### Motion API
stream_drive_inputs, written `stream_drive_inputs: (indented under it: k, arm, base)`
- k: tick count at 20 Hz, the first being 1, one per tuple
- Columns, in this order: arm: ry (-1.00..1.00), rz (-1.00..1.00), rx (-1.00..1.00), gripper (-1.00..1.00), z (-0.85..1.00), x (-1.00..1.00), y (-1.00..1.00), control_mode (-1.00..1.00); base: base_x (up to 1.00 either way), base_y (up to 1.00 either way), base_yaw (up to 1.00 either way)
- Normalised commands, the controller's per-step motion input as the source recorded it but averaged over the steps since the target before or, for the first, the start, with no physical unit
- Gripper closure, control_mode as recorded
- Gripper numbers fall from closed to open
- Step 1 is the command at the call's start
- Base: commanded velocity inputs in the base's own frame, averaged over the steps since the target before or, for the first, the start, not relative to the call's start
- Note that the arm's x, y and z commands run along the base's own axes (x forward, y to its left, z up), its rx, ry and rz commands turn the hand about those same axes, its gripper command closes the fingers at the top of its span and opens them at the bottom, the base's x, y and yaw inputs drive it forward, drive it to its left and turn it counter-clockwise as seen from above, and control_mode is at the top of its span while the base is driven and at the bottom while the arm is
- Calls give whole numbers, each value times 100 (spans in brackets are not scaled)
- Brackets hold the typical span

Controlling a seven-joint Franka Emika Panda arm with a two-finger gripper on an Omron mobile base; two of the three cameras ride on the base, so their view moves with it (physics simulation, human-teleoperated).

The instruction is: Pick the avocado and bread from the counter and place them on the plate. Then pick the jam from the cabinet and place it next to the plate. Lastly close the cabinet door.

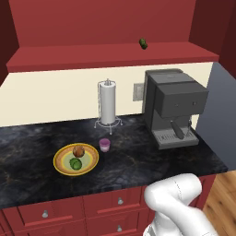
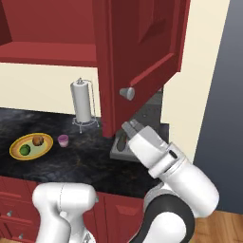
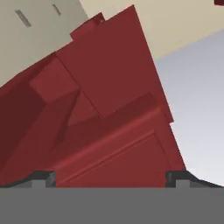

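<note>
Looking along the gripper (image 3: pixel 111 177), I find its two tips spread wide with nothing between them, aimed at the dark red panelled face of the open cabinet door (image 3: pixel 118 144). In the right base view the arm reaches up under that door (image 2: pixel 142 52), just below its round silver knob (image 2: pixel 126 93).

Judgement on the step: the last one, closing the door. The avocado (image 1: pixel 75 163) and the bread (image 1: pixel 79 150) both lie on the plate (image 1: pixel 62 156), and the jam (image 1: pixel 105 144) stands on the counter (image 1: pixel 138 159) just beside the plate's rim. The door stands swung well out from the cabinet (image 1: pixel 110 27).

The next move, as I judge it, calls for setting the hand against the door's outer face and pushing it round towards the cabinet front, keeping clear of the knob.

The door is flat, rigid and hinged, with a raised panel frame; a push should suffice, no grasp needed.
</note>
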Motion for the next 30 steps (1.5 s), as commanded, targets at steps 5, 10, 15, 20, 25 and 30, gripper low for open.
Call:
stream_drive_inputs:
  k: [5,10,15,20,25,30]
  arm:
    - [32,-7,-27,-100,23,0,47,-100]
    - [51,-15,-26,-100,7,0,47,-100]
    - [45,-22,-25,-100,0,1,59,-100]
    - [30,-26,-23,-100,8,10,57,-100]
    - [9,-30,-24,-100,15,29,57,-100]
    - [0,-32,-24,-100,5,51,59,-100]
  base:
    - [0,0,0]
    - [0,0,0]
    - [0,0,0]
    - [0,0,0]
    - [0,0,0]
    - [0,0,0]
